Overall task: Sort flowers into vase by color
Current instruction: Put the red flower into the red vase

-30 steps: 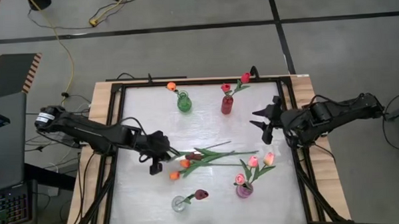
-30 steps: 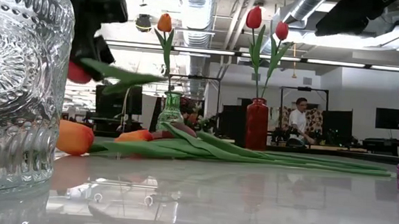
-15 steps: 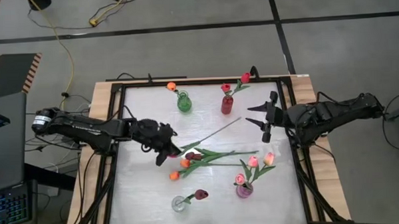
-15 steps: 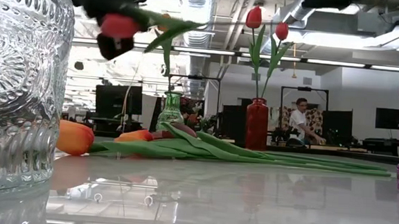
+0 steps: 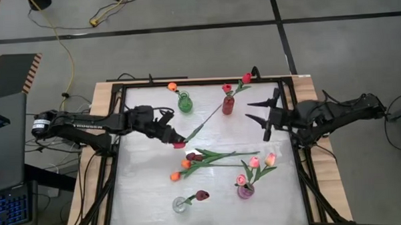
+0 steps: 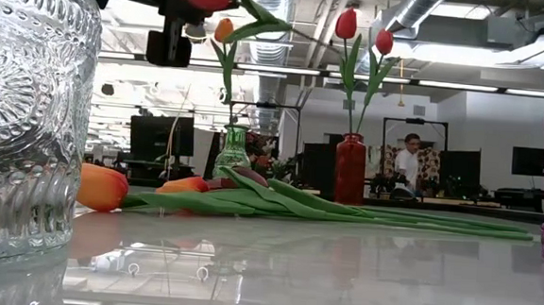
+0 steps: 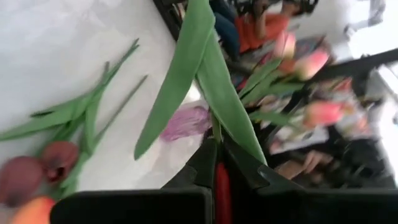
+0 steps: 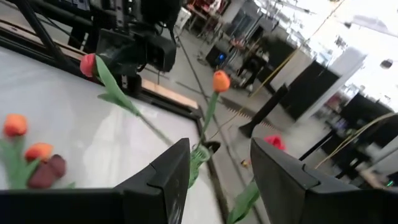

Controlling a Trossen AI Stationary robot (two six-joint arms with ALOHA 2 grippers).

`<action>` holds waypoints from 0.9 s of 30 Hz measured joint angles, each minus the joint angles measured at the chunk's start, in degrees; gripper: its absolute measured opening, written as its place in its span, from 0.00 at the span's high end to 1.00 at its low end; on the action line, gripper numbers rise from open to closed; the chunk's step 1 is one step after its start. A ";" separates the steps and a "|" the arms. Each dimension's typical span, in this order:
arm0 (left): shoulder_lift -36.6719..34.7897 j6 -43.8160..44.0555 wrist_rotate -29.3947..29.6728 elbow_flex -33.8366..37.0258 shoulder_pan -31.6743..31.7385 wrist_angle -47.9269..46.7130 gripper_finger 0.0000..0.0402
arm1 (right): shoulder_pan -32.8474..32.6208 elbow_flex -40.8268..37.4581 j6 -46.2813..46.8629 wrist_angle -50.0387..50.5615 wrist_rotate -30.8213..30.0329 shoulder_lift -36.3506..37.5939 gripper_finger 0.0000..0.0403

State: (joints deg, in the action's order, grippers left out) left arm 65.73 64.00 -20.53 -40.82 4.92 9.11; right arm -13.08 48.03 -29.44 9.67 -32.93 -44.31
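Tabletop [image 5: 150, 194]: white, four vases.
Left hand [image 5: 177, 141]: closed on a red flower [image 5: 180, 145], stem reaching toward red vase [image 5: 228, 105].
Right hand [image 5: 267, 114]: open, empty, right edge.
Vases: green vase [image 5: 185, 104] one orange flower; red vase two red; purple vase [image 5: 245, 190] three pink; clear vase [image 5: 179, 205] one maroon.
Loose flowers [image 5: 189, 163]: four lying mid-table.

No text, label, brand, number or sign can be read in any of the views (the dark screens in the room behind the worktop show nothing legible, and the vases and arms bear no readable marking).
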 joint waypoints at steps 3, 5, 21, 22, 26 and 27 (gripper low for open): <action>0.02 5.47 0.16 0.00 0.83 1.92 0.99 | 0.00 0.00 -3.74 -1.57 0.00 -0.02 0.51; 0.00 8.92 1.02 0.00 1.27 4.31 0.99 | 0.00 0.00 -5.63 -2.62 0.01 -0.37 0.51; 0.00 20.35 7.35 0.00 1.09 12.16 0.99 | 0.04 0.00 -10.20 -5.43 0.00 -7.58 0.51; 0.00 21.01 6.83 0.00 1.01 11.99 0.99 | 0.04 0.00 -10.07 -5.42 0.00 -7.58 0.51; 0.00 23.25 3.21 0.00 0.49 10.98 0.99 | 0.04 0.00 -10.04 -5.47 -0.02 -7.28 0.51; 0.00 23.49 2.71 0.00 0.27 10.86 0.99 | 0.02 0.00 -10.04 -5.55 -0.04 -7.28 0.51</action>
State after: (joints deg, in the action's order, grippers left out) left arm 65.73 87.49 -17.83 -40.82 5.19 19.97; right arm -13.06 48.03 -39.48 4.12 -32.97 -51.59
